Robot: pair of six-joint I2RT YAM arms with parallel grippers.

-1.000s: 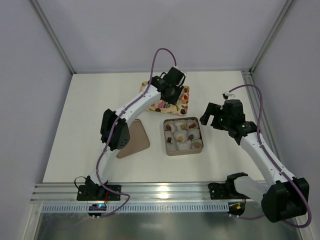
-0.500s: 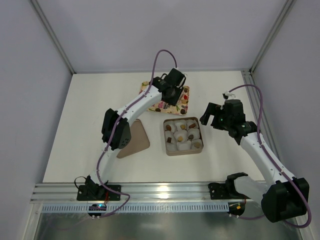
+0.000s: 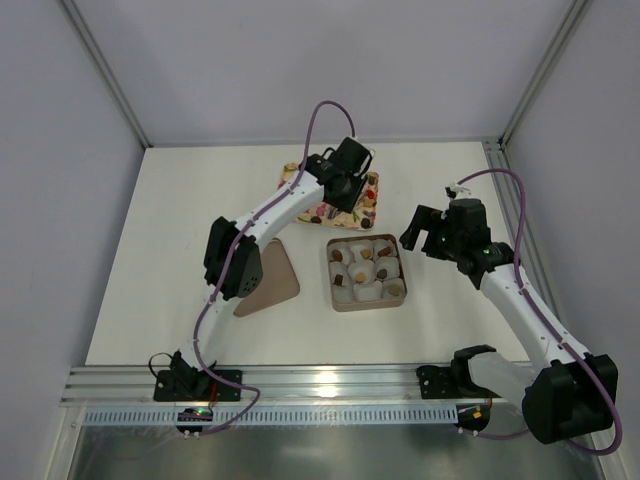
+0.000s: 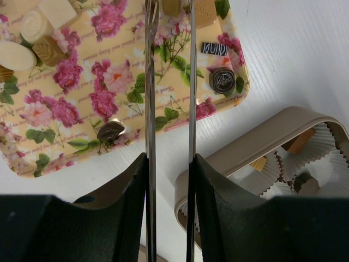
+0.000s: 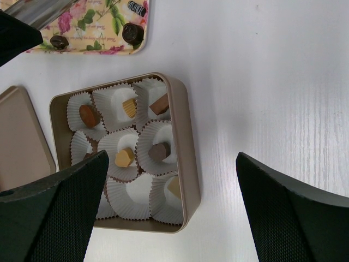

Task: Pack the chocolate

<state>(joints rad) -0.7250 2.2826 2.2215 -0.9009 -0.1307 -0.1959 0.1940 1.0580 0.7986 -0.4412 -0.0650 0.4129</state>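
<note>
Loose chocolate lies on a floral tray (image 4: pixel 82 103): a dark round piece (image 4: pixel 222 81), another (image 4: pixel 110 131), and pale and tan pieces (image 4: pixel 49 50) at the far left. My left gripper (image 4: pixel 170 3) reaches over this tray (image 3: pixel 318 212) on long thin blades. They stand a narrow gap apart, open, with a brown piece (image 4: pixel 171 5) between the tips at the frame's top edge. A tan box (image 5: pixel 182 136) of white paper cups holds several chocolates, among them a golden one (image 5: pixel 125 158) and a dark one (image 5: pixel 157 152). My right gripper (image 5: pixel 172 155) hovers wide open above the box's right side, holding nothing.
The box's tan lid (image 3: pixel 270 280) lies flat left of the box (image 3: pixel 367 300). In the top view the left gripper (image 3: pixel 342 190) is over the tray and the right gripper (image 3: pixel 425 228) is right of the box. White walls and metal posts bound the table.
The left wrist has shifted very slightly over the floral tray. The right arm holds still.
</note>
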